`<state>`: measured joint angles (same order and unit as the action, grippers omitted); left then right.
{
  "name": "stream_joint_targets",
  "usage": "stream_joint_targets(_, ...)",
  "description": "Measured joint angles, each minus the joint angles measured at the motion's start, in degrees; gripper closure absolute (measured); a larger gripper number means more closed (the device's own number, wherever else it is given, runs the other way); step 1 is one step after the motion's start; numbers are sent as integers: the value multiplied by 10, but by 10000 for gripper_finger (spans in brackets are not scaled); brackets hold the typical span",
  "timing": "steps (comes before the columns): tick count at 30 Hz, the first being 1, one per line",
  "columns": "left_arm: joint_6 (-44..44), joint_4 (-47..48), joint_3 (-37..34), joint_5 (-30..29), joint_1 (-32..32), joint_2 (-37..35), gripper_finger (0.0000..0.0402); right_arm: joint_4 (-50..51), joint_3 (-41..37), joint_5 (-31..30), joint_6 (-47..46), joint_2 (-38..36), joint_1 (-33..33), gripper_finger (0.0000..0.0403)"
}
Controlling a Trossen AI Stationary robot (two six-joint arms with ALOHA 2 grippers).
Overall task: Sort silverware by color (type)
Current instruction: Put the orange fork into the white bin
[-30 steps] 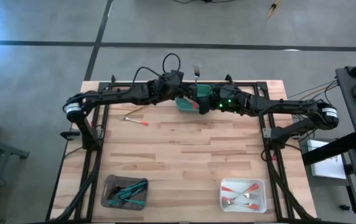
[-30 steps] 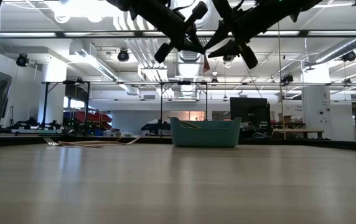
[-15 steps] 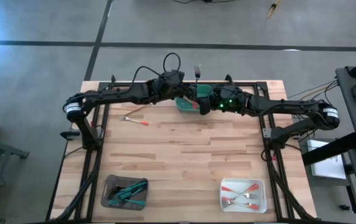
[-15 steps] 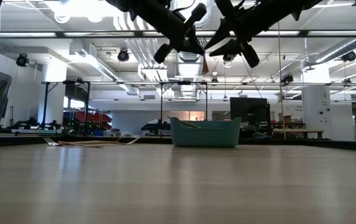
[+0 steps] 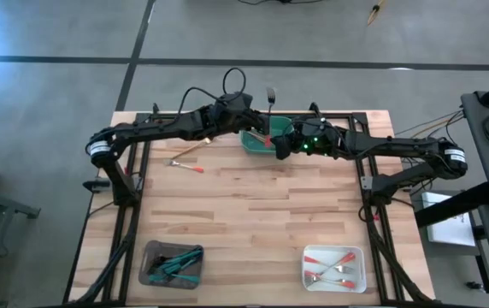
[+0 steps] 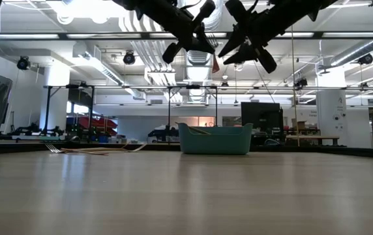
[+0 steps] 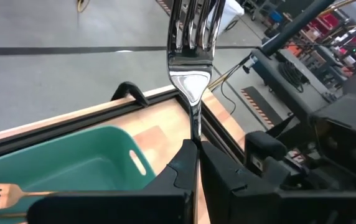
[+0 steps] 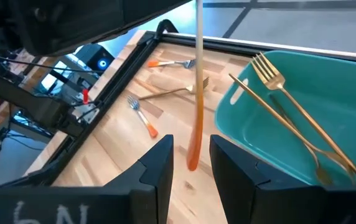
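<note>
both grippers have barely moved since the earlier frame, meeting above the green tray (image 5: 260, 139). left gripper (image 7: 196, 146) is clamped on a red-handled fork (image 7: 190, 62), tines pointing away from it; the handle (image 8: 195, 146) hangs between the spread fingers of the right gripper (image 8: 187, 163), which do not touch it. gold forks (image 8: 290, 106) lie in the tray just beside the right gripper.

A fork (image 7: 189, 56) runs past the left wrist view's top edge, tines cut off. In the green tray (image 8: 327, 106), gold forks (image 8: 277, 99) leave the frame.
</note>
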<state>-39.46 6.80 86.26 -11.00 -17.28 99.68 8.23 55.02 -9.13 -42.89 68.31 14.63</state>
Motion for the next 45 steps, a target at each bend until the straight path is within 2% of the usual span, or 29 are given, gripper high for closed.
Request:
stream_joint_targets(6, -6, -9, 0, 25, 3, 0, 401, 0, 0, -14, -1, 0, 0, 305)
stream_joint_targets(26, -15, -32, 0, 26, 24, 2, 401, -4, 0, -29, 8, 0, 0, 310)
stream_joint_targets(30, -16, -39, 0, 27, 25, 2, 401, -4, 0, -29, 8, 0, 0, 328)
stream_joint_targets(35, -16, -38, 0, 26, 25, 2, 401, -6, 1, -26, 20, 0, 0, 385)
stream_joint_targets(40, -7, -38, 0, 27, 25, 2, 401, -2, 1, -19, 25, 0, 0, 393)
stream_joint_targets(45, 56, -17, 0, 27, 25, 2, 401, 20, 19, -19, 43, 0, 0, 393)
